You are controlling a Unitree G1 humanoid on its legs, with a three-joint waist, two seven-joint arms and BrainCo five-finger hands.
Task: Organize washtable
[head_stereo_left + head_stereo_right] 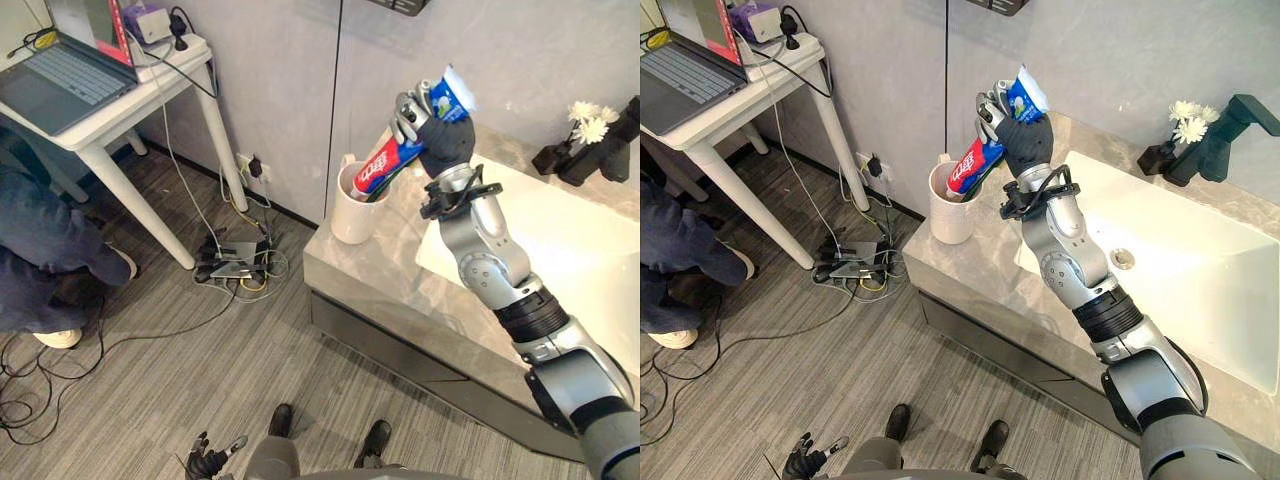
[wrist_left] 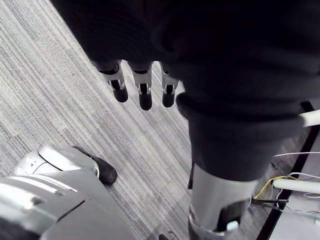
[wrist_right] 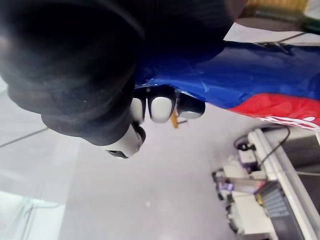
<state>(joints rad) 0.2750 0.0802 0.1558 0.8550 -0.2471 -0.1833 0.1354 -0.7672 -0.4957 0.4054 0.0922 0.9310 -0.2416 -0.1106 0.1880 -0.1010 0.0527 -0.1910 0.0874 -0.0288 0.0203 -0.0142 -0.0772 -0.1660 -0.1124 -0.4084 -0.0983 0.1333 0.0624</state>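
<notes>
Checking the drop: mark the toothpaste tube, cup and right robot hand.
toothpaste tube [image 1: 384,165], left eye view, red body
cup [image 1: 349,224], left eye view, outer wall
right robot hand [image 1: 448,140], left eye view, dark cover

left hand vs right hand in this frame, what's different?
Height: the right hand is raised above the washtable counter; the left hand hangs low over the floor.
Grasp: the right hand's fingers curl round a toothpaste tube, its lower end in the mouth of a white cup; the left hand's fingers are relaxed and hold nothing.
Shared: both have dark ribbed covers and silver, dark-tipped fingers.
</notes>
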